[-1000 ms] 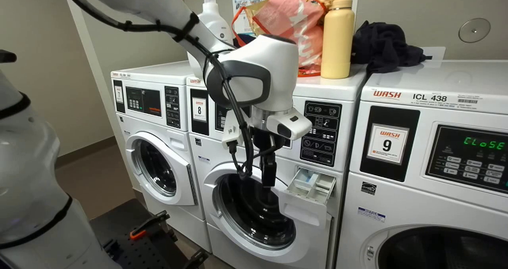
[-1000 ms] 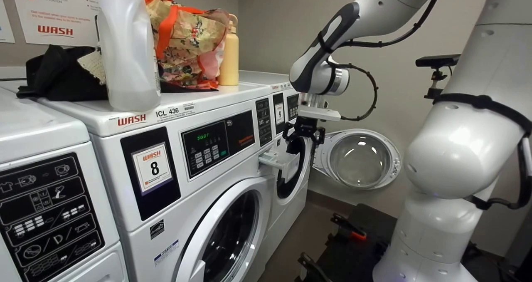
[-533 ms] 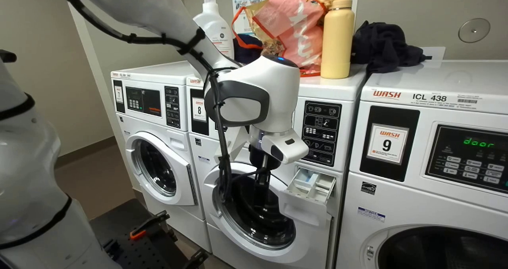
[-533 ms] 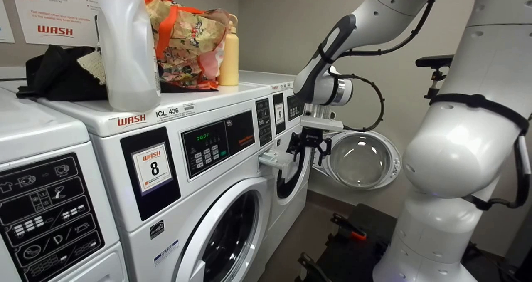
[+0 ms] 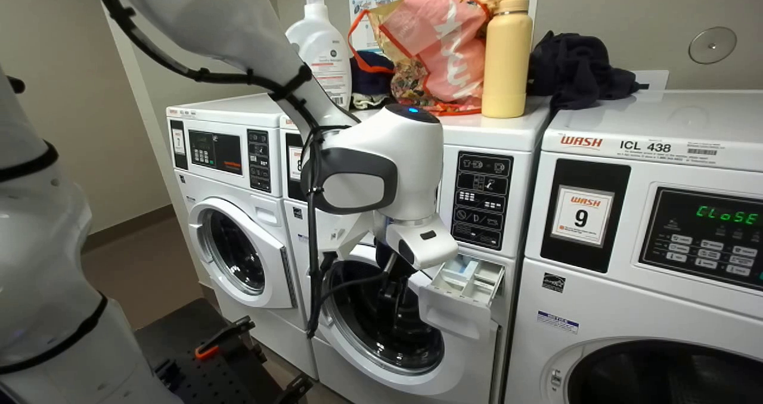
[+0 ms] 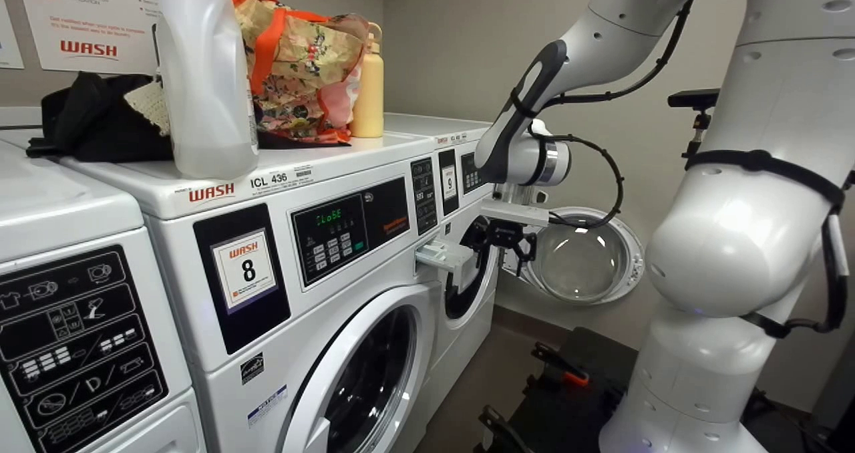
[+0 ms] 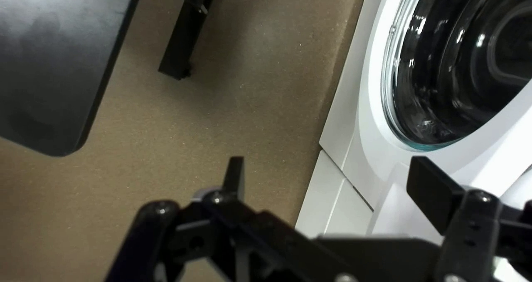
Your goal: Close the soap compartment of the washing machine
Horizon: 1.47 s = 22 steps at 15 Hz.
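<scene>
so, in wrist view the black two-finger pincer [image 7: 328,178] has jaws wide apart, nothing held. l to r in an exterior view: well left of it, white front-loader no. 7 [image 5: 235,255]; up-left & behind, white plastic jug [image 5: 331,67]; behind, the white washing machine [image 5: 411,356] w/ round glass porthole; just rt of pincer, same washer's white-grey rectangular soap compartment [image 5: 459,311], pulled out, can't tell if touching; up-rt & behind, tall pale-yellow bottle [image 5: 505,64]; far rt, white front-loader no. 9 [image 5: 638,300].
</scene>
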Available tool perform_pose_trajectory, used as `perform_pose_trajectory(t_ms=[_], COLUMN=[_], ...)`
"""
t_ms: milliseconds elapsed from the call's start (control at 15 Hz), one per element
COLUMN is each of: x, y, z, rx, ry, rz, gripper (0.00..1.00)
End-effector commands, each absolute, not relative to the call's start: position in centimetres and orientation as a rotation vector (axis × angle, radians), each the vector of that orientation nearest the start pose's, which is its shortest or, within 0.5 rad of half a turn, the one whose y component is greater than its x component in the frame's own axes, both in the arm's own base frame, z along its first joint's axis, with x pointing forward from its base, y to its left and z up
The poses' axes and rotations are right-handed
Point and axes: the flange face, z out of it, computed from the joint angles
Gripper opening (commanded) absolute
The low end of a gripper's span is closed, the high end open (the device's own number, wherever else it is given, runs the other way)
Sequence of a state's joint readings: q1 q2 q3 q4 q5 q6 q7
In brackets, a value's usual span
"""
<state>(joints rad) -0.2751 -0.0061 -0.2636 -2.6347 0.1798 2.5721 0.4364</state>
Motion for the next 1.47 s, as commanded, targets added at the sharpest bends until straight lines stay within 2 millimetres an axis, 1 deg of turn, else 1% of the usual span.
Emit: perform_pose_trajectory(t_ms=[0,333,733,1000,1400], x=[36.2,36.8,38.4,40.2,43.7], y=[-22.1,-22.4,-21.9,-21.5,-21.1], z=[22.9,21.2,20.0,19.6,19.3], rx=[-2.527,-2.483,-2.46,-2.451,-2.446], ry=[1.737,1.84,1.897,1.911,1.915], rz=[0.03,-0.019,-0.063,-0.087,-0.147], gripper=[1.0,1.0,1.0,1.0,1.0])
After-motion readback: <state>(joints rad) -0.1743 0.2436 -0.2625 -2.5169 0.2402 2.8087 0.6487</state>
